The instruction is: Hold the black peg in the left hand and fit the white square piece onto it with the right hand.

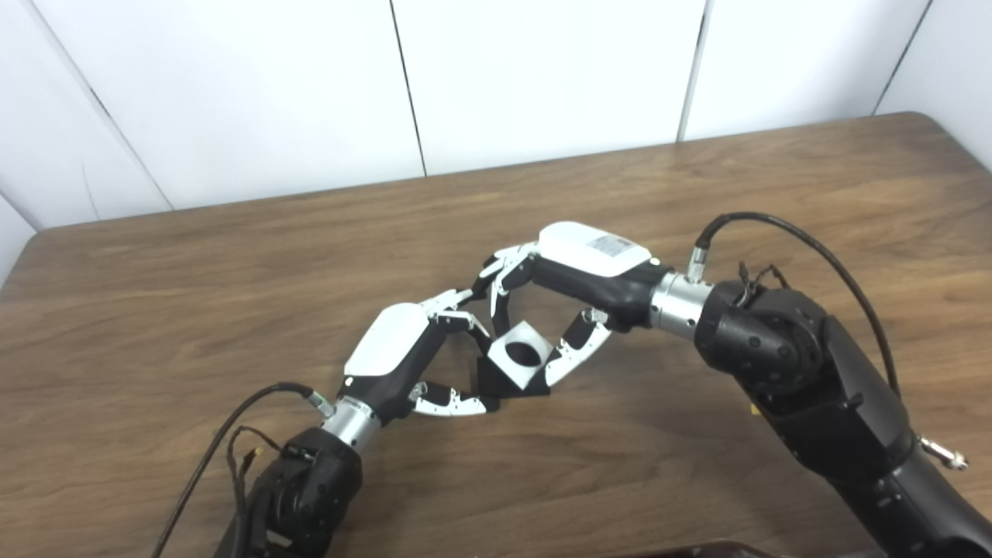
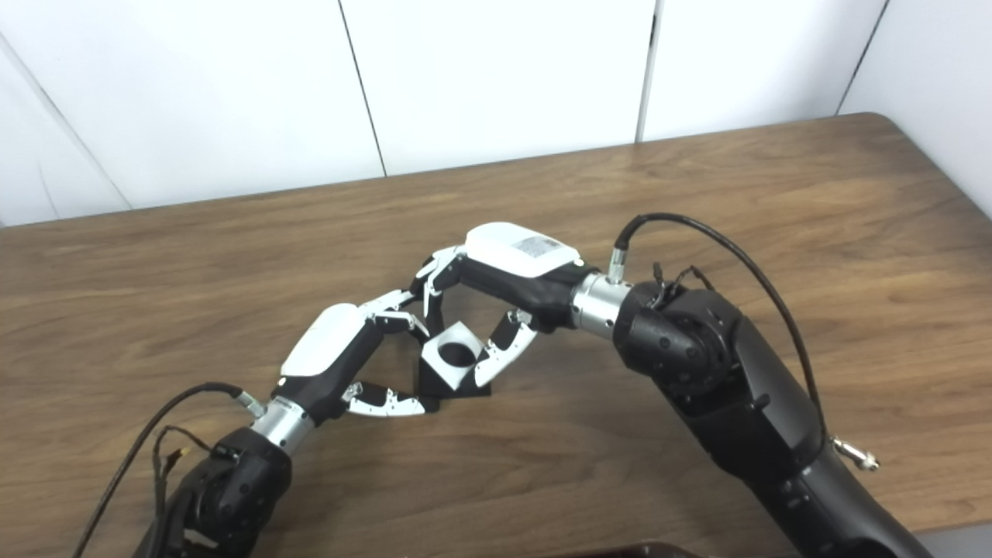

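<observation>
The white square piece (image 1: 521,356), with a round hole in its middle, sits on top of the black peg's base (image 1: 504,384) near the table's centre. My right hand (image 1: 570,291) is shut on the white piece, fingers behind it and thumb at its right side. My left hand (image 1: 422,360) is shut on the black peg, thumb at the base's left edge and fingers curled behind it. The peg's shaft is hidden inside the white piece. Both also show in the right eye view, white piece (image 2: 452,354) and black base (image 2: 434,385).
The brown wooden table (image 1: 697,194) stretches around both hands, with a white panelled wall behind it. A cable (image 1: 783,232) loops above my right wrist and another (image 1: 225,434) trails from my left wrist. A dark object edge (image 1: 697,550) shows at the bottom.
</observation>
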You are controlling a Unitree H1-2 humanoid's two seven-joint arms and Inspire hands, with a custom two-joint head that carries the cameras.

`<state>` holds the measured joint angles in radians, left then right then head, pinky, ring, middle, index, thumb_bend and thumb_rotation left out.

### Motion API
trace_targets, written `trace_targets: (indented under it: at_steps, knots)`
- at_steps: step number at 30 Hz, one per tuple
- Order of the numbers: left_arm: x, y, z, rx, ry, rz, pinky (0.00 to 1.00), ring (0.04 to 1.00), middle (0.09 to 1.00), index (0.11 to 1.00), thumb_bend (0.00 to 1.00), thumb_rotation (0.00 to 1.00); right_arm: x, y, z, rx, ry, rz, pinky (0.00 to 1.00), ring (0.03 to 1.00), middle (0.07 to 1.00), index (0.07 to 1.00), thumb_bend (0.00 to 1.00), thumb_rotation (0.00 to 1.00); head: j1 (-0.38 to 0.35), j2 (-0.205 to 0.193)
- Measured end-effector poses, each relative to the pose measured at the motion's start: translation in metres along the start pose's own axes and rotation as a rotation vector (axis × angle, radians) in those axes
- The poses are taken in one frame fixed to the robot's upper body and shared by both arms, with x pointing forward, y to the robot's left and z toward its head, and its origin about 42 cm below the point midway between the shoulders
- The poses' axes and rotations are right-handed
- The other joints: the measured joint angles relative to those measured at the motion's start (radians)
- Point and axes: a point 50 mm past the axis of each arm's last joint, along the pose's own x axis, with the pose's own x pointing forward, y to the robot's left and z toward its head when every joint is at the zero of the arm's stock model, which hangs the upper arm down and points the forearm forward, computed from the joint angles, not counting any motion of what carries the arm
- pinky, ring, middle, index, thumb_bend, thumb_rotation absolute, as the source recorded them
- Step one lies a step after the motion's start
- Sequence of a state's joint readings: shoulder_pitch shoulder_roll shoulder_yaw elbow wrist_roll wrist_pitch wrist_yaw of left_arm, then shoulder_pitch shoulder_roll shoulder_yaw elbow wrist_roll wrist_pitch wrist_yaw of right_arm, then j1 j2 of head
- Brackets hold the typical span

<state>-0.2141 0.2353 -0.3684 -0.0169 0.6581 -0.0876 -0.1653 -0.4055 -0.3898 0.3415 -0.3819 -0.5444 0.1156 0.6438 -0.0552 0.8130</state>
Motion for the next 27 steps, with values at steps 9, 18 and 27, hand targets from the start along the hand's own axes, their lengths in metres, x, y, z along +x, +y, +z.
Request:
trace_targets:
  at_steps: [9,18,27]
  knots:
    - [-0.0001,0.0009,0.0007,0.001,0.002,0.002,0.9,0.928,0.91,0.489,0.52,0.07,0.0002,0.0012,-0.0015,0.001,0.001,0.003,0.89,0.893,0.81,0.481,0.52,0.14,-0.002,0.002]
    - [-0.0001,0.0007,0.0009,0.001,0.002,0.001,0.9,0.928,0.911,0.489,0.52,0.08,0.0017,-0.0017,-0.0014,-0.011,0.003,-0.006,0.89,0.895,0.813,0.481,0.52,0.14,0.0,0.002]
    - [-0.0001,0.0007,0.0008,0.001,0.002,0.002,0.91,0.931,0.912,0.489,0.52,0.08,0.0042,-0.0004,-0.0044,-0.004,0.012,-0.003,0.89,0.896,0.813,0.481,0.52,0.14,0.0,0.003]
